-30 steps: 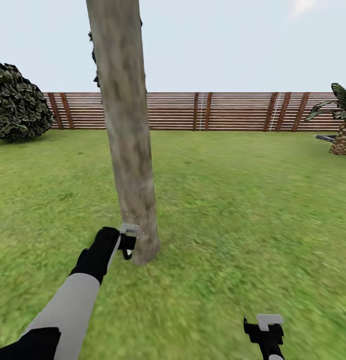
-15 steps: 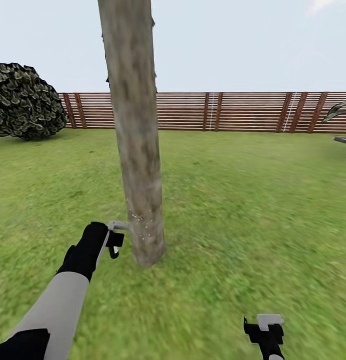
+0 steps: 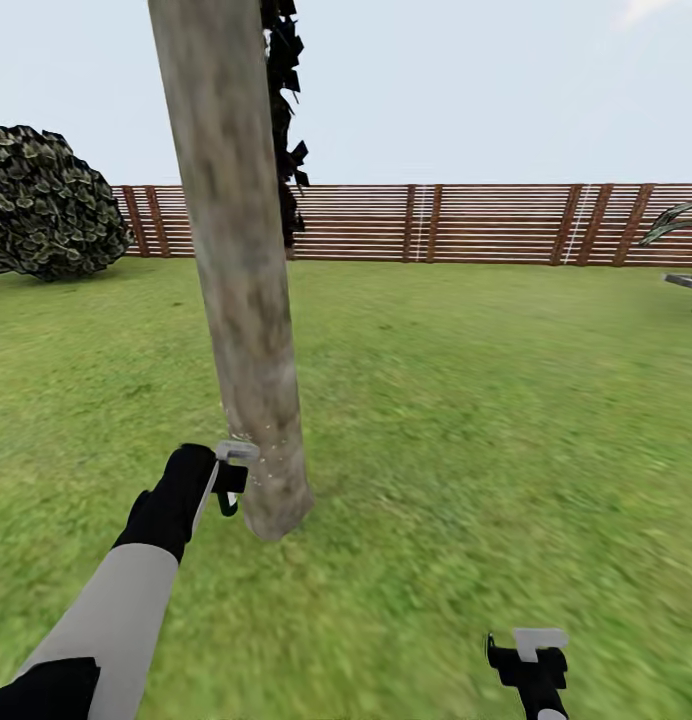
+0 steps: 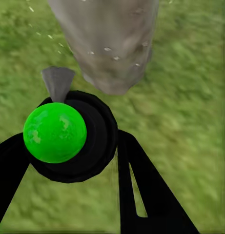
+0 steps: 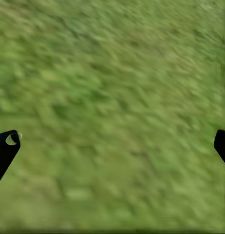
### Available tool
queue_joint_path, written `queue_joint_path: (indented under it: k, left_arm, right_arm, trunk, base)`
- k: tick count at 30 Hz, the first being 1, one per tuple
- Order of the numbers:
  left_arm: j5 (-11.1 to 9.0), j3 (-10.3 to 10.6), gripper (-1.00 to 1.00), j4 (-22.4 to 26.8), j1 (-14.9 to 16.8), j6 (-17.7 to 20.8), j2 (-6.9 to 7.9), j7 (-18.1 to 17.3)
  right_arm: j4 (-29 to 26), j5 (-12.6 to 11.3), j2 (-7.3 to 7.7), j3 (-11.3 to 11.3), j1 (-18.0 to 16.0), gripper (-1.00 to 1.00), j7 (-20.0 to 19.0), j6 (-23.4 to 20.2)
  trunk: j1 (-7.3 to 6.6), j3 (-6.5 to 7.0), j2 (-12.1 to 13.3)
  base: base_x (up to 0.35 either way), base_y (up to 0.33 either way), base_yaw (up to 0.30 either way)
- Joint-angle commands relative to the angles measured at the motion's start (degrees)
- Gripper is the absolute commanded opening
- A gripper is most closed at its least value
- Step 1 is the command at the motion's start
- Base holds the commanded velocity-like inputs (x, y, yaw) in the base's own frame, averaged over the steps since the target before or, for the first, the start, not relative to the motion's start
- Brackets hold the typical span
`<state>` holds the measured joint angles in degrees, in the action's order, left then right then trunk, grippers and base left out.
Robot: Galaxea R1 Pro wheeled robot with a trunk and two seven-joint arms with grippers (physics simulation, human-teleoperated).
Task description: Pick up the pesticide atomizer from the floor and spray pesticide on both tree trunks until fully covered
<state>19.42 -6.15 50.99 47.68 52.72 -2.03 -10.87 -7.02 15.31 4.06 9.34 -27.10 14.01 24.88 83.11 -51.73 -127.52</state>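
A thick pale tree trunk (image 3: 236,300) rises from the lawn just ahead. My left gripper (image 3: 229,482) sits low beside the trunk's base, on its left, shut on the pesticide atomizer (image 3: 236,452). In the left wrist view, the atomizer (image 4: 95,146) is a black round body with a green ball on top. Its grey nozzle (image 4: 57,82) points toward the trunk (image 4: 110,44), and the left gripper (image 4: 73,144) clasps the body. Whitish pesticide specks (image 3: 263,447) dot the bark near the nozzle, and specks (image 4: 112,50) also show close up. My right gripper (image 3: 531,652) hangs open over grass, as does the right gripper (image 5: 114,146).
Green lawn (image 3: 486,420) spreads all around, bounded by a reddish-brown slat fence (image 3: 436,222). A dark leafy bush (image 3: 46,205) stands at the far left. A thin dark tree (image 3: 284,100) shows behind the trunk. A striped-leaf plant (image 3: 681,215) sits at the right edge.
The whole view has shifted, so the camera moved: the trunk now stands further left and a dark tree shows behind it. The left gripper still holds the atomizer at the trunk's base.
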Motion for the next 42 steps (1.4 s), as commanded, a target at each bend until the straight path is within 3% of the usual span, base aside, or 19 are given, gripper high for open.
queue_joint_path:
  k: [1, 11, 21, 32, 42]
  left_arm:
    - [0.62, -0.26, -1.0, 0.08, 0.04, 0.19, -0.08, -0.55]
    - [0.61, -0.27, -1.0, -0.2, -0.02, 0.19, -0.15, -0.29]
    - [0.57, -0.37, -1.0, -0.65, -0.16, 0.08, -0.17, -0.03]
    - [0.67, -0.52, -1.0, -0.94, -3.73, -1.33, 0.05, 0.19]
    - [0.77, -0.5, -1.0, -0.96, -4.0, -2.1, 0.01, 0.32]
  right_arm:
    - [0.07, 0.6, -0.01, 0.41, -0.04, 1.0, 0.14, 0.16]
    - [0.07, 0.63, -0.01, 0.37, -0.02, 1.0, 0.14, 0.16]
    - [0.07, 0.69, -0.03, 0.33, -0.04, 1.0, 0.14, 0.16]
    - [0.07, 0.75, -0.01, 0.34, -0.03, 1.0, 0.01, 0.16]
    - [0.07, 0.69, -0.01, 0.33, -0.02, 1.0, -0.03, 0.16]
  trunk:
    - [-0.02, -0.06, -0.03]
    - [-0.02, -0.06, -0.03]
    - [-0.02, -0.06, -0.03]
    - [-0.02, -0.06, -0.03]
    - [-0.02, -0.06, -0.03]
  base:
    - [-0.107, -0.273, 0.0]
    - [-0.014, -0.274, 0.012]
    - [0.032, -0.276, 0.236]
    - [0.189, -0.24, 0.114]
    - [0.129, -0.252, 0.0]
